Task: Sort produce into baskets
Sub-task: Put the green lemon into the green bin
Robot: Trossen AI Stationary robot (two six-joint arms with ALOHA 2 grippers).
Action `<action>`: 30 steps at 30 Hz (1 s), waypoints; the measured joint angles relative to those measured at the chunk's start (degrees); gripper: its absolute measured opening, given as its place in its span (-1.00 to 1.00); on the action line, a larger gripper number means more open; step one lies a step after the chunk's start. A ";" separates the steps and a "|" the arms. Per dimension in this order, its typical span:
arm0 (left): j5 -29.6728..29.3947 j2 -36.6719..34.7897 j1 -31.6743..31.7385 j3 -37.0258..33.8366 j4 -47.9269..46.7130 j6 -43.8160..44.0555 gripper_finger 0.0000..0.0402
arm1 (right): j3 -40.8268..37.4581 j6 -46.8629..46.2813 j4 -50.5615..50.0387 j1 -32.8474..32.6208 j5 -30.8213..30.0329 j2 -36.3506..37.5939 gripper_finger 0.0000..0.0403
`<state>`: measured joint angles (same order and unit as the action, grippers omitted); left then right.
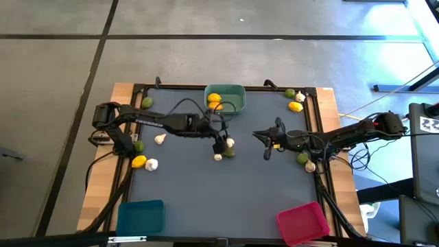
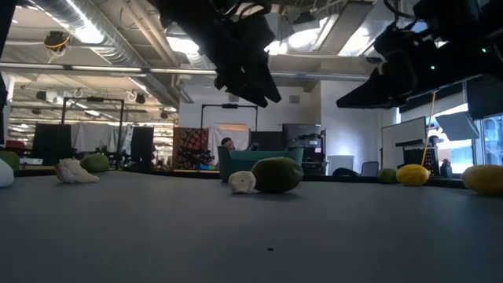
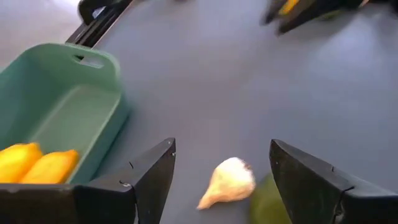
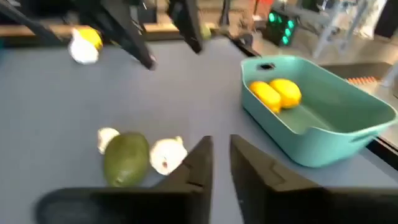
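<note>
Left gripper [image 1: 221, 146] hangs wide-jawed over a garlic bulb [image 3: 227, 182] (2 lemons [image 1: 214, 101] binned); right gripper [image 1: 266, 143] narrowly parted.

In the left wrist view, the rounded green avocado [image 3: 268, 202] is cut off by the picture's edge. The small knobbly white garlic bulbs [image 1: 228, 143] beside the left gripper [image 1: 220, 146] show apart from above.

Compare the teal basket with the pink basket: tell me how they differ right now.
The teal basket sits at the table's far edge, middle; the pink basket sits at the near right corner. The teal basket holds two lemons; the pink basket holds nothing. The teal one lies square to the table, the pink one slightly turned. Both are shallow rectangular bins with rounded corners.
</note>
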<state>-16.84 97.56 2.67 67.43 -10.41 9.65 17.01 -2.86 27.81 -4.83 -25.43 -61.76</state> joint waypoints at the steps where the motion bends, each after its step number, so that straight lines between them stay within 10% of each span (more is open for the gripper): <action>1: 0.00 0.00 -0.39 -0.74 1.33 0.37 0.27 | 1.40 -0.04 -2.97 0.09 -1.22 0.00 -0.57; 13: -0.07 0.00 -1.14 -3.32 1.96 1.99 0.27 | 22.32 -1.62 -45.36 10.91 -15.11 0.00 0.52; 30: -0.09 0.00 -1.19 -3.32 1.74 0.37 0.27 | 38.55 6.07 -67.42 35.48 -2.43 -6.38 0.63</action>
<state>-16.93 97.56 1.48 64.12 -8.67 10.02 55.56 3.21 -39.61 30.66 -27.86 -68.13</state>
